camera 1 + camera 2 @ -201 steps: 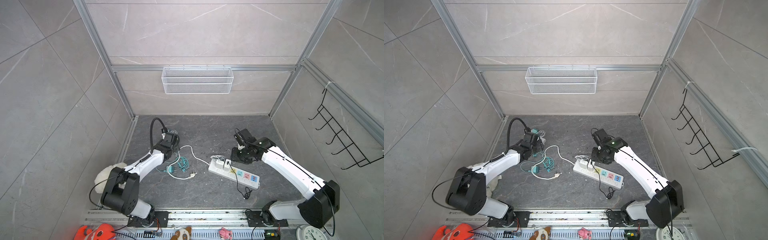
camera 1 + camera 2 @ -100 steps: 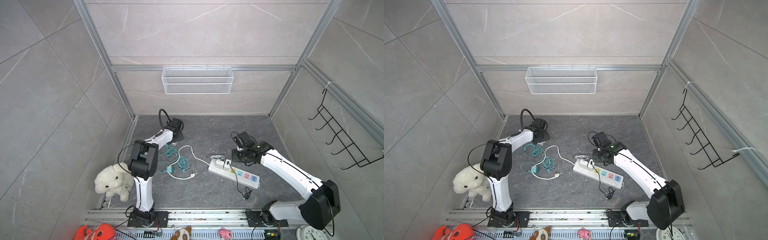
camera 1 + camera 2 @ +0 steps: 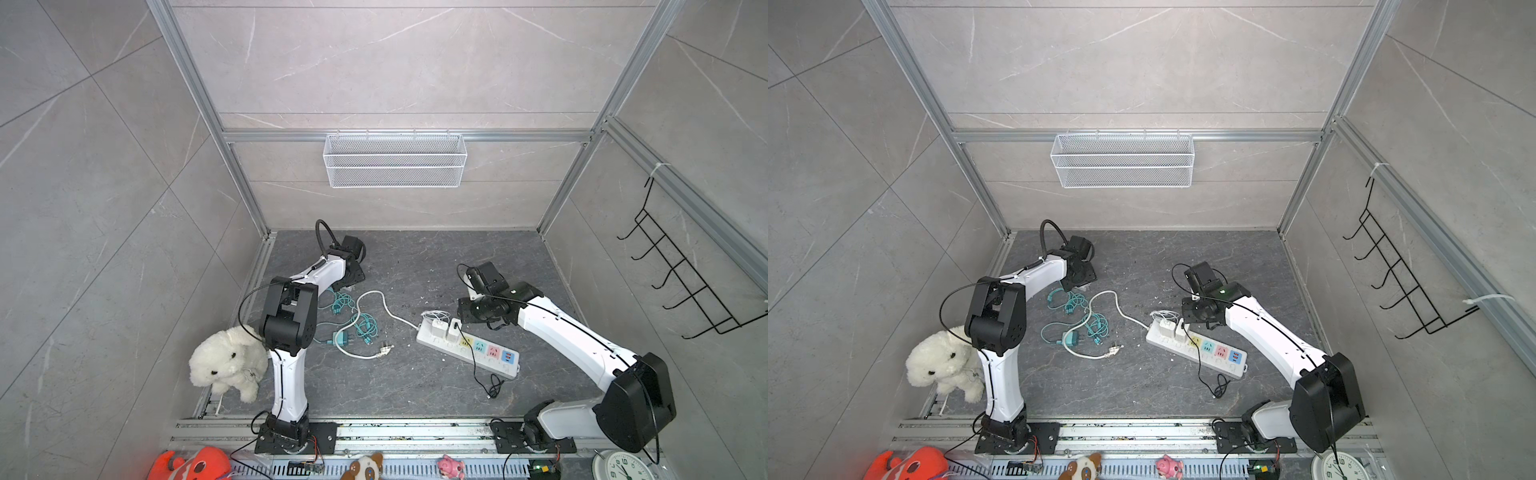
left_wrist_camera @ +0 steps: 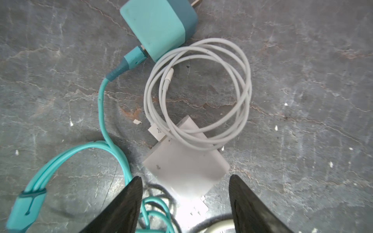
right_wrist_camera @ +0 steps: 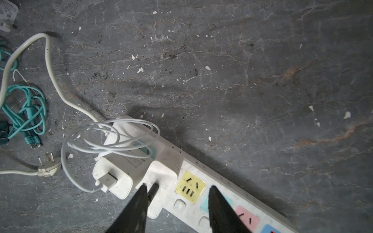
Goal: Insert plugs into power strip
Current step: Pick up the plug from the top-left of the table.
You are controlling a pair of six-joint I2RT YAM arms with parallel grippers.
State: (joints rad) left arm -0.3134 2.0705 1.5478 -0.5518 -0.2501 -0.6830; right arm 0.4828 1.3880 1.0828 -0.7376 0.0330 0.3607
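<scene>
- White plastic lies between the left fingers: a loose white square charger adapter, flat on the dark grey stone-patterned worktop. Its thin white cable is coiled partly over it.
- The left fingers are held apart, one on each side of that adapter, and nothing is gripped yet. The step in hand is judged to be the pick-up of a third plug.
- A teal blocky adapter is seen just beyond the coil, and a second teal adapter lies among tangled teal cables.
- The long white plastic power strip lies well apart from these, towards the right arm. Two white adapters are seated side by side at its cord end, while the yellow socket and the teal, pink and blue ones are unfilled.
- The right fingers are spread and empty over the strip, by the second seated adapter; contact cannot be told.
- Next, a closing on the loose adapter's flat sides is called for, then a lift and a carry to the yellow socket, prongs turned downward, with the trailing coil kept from snagging.
</scene>
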